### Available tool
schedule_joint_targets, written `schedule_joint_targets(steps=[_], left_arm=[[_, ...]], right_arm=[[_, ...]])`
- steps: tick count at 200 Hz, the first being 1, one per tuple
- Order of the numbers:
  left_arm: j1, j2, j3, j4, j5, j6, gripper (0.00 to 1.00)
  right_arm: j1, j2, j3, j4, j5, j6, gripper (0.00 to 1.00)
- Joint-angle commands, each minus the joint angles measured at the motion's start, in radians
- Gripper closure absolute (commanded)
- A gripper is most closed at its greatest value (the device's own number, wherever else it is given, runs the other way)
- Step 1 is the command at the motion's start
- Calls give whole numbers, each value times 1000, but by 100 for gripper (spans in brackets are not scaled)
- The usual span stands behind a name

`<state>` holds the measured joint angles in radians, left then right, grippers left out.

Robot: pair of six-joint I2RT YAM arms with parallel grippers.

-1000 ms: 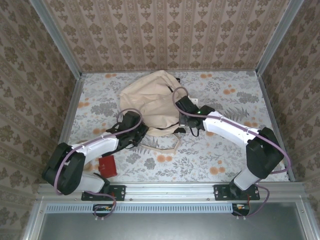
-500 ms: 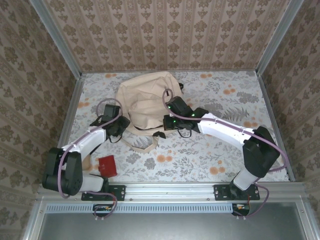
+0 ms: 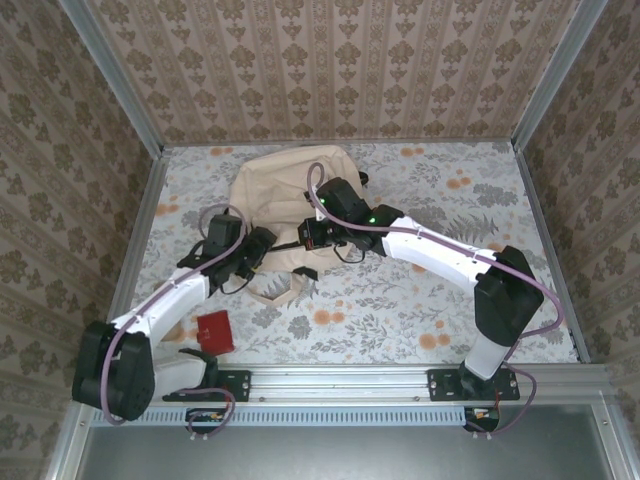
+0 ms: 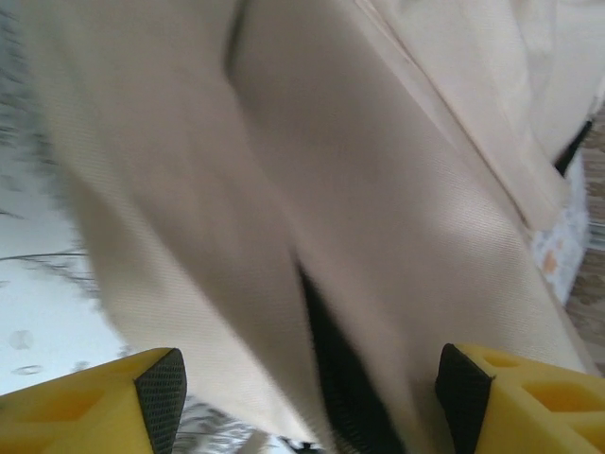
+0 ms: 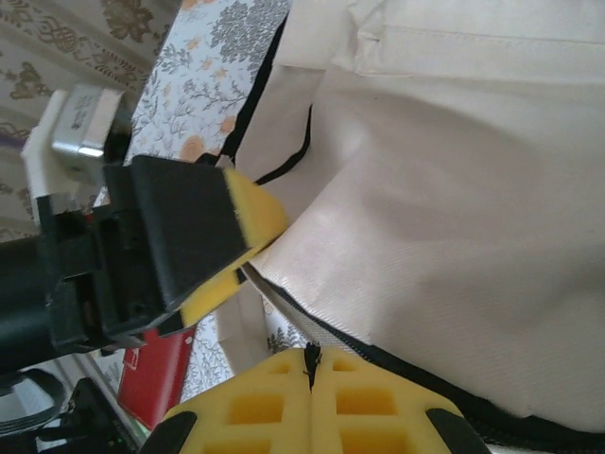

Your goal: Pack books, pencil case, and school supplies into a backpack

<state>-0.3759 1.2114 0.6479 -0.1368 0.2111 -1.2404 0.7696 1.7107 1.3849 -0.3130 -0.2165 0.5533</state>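
The cream backpack (image 3: 280,195) lies at the back middle of the table. My right gripper (image 3: 308,240) is at its near edge, shut on a small black zipper pull (image 5: 309,357) beside the black zipper line. My left gripper (image 3: 264,243) sits just left of it at the same edge. Its jaws stand wide open around a fold of backpack fabric (image 4: 378,189), and the pads (image 4: 163,395) are clear of the cloth. The school supplies, a flat red squarish item (image 3: 214,331), lie on the table near my left arm's base. The books and the pencil case are out of view.
A beige strap (image 3: 285,287) trails from the backpack toward the near edge. The left gripper's yellow finger (image 5: 253,216) is close beside the right gripper's tips. Wallpapered walls with metal posts (image 3: 140,215) enclose the floral table on three sides.
My left gripper has opened and moved left, along the backpack's near edge. My right gripper slid left along the zipper, still shut. The backpack's strap shifted left.
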Motion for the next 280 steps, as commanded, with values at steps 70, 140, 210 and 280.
schedule_joint_targets(steps=[70, 140, 210, 280], left_arm=[[-10, 116, -55, 190, -105, -96, 80], [28, 129, -96, 96, -171, -33, 99], [55, 120, -110, 70, -180, -11, 100], [80, 78, -125, 37, -174, 13, 100]], right_arm=[[5, -19, -125, -43, 95, 42, 100], [16, -101, -88, -318, 456, 51, 100], [12, -104, 4, -400, 765, -7, 100], [-105, 1, 54, -326, 728, -70, 100]])
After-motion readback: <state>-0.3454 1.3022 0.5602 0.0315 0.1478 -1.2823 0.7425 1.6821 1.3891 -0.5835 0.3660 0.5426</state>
